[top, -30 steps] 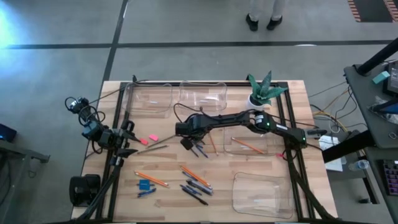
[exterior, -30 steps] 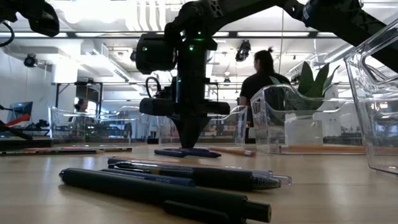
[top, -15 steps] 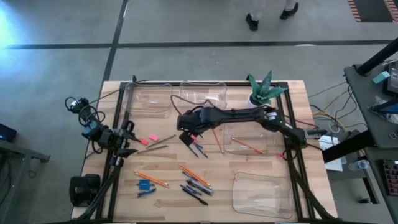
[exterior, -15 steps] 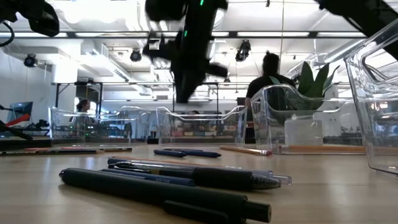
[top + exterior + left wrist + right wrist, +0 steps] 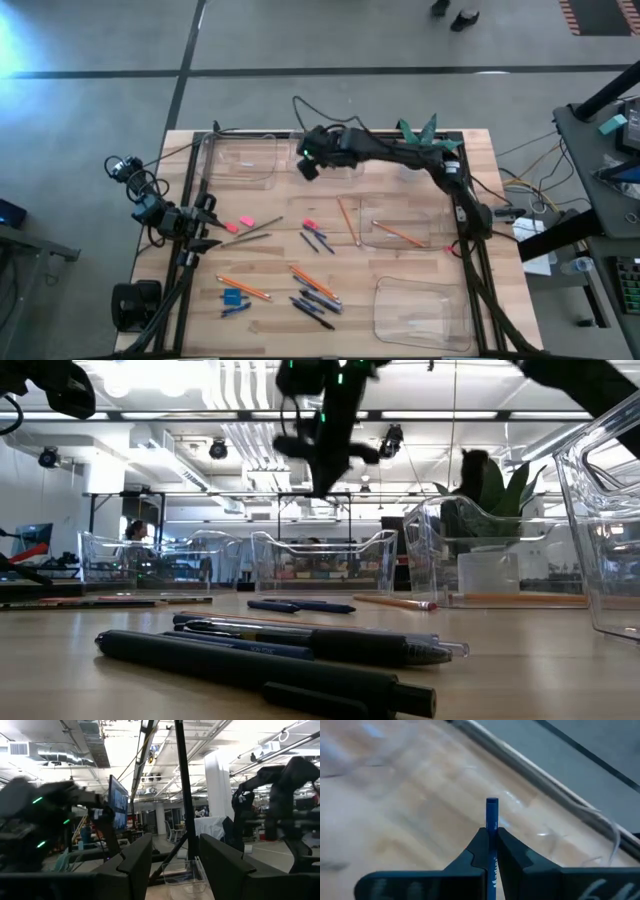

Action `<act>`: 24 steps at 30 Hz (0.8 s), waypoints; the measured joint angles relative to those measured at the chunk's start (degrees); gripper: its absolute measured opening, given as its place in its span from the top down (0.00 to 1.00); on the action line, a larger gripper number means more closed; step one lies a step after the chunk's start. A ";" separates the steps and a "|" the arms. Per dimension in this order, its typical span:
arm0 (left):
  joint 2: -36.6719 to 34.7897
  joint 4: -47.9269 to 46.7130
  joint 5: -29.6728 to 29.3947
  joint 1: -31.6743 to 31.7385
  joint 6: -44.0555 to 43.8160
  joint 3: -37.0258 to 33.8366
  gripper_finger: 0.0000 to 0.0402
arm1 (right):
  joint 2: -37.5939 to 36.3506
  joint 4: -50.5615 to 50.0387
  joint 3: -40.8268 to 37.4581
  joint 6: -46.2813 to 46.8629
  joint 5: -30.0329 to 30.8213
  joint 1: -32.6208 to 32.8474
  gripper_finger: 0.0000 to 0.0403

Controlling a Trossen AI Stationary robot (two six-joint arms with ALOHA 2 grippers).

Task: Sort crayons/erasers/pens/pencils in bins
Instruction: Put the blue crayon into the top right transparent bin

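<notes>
My right gripper (image 5: 308,170) hangs high over the clear far middle bin (image 5: 330,155), shut on a short blue crayon (image 5: 491,810); the low view shows it well above the table (image 5: 325,485). Two more blue crayons (image 5: 316,238) lie at the table's middle beside a pink eraser (image 5: 309,223). Orange pencils lie loose (image 5: 348,220) (image 5: 243,288), and one rests in the right middle bin (image 5: 398,234). Dark pens (image 5: 312,308) lie near the front. My left gripper (image 5: 205,228) waits open at the left edge, holding nothing (image 5: 175,865). My right gripper pinches the blue crayon between its two fingers, which lie along the stick. The crayon's flat free end (image 5: 491,802) sticks out a short way beyond the fingertips (image 5: 480,840). The fingers slant downward from above, and the crayon is lifted clear of the table.
A far left bin (image 5: 240,160) and a near right bin (image 5: 420,310) stand on the wood table. A potted green plant (image 5: 420,140) is at the far right. Another pink eraser (image 5: 246,221) and a blue eraser (image 5: 234,296) lie at the left. Cables run along the frame.
My right gripper has risen from the table's middle, where the blue crayons lie, and swung toward the far edge, tipping less steeply down. It has stayed shut and has carried one blue crayon up clear of the table, over the far middle bin.
</notes>
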 joint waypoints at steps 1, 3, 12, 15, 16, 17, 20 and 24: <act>0.01 -0.02 -0.01 -0.01 0.00 0.01 0.62 | 0.84 0.00 -0.02 -0.02 -0.21 -0.87 0.97; 0.00 0.00 0.00 -0.01 -0.02 0.00 0.62 | 2.47 0.03 -0.10 -0.09 -1.38 -1.95 0.97; -0.01 -0.01 -0.01 -0.01 -0.02 0.00 0.62 | 8.23 1.75 -0.14 -0.33 -1.61 -3.84 0.97; -0.01 0.00 -0.01 -0.02 -0.02 -0.01 0.62 | 9.40 1.63 -0.14 -0.39 -1.83 -4.31 0.97; 0.00 -0.02 0.00 -0.02 -0.02 -0.01 0.62 | 9.74 1.63 -0.14 -0.39 -2.42 -4.44 0.97; 0.01 -0.02 -0.01 -0.02 0.00 -0.01 0.62 | 9.99 1.57 -0.14 -0.41 -2.98 -4.55 0.97; 0.00 -0.02 -0.01 -0.01 -0.02 0.01 0.62 | 10.52 1.66 -0.14 -0.50 -3.18 -4.53 0.96; 0.00 -0.02 0.01 -0.02 0.00 -0.01 0.62 | 11.24 1.68 -0.36 -0.74 -3.17 -4.53 0.94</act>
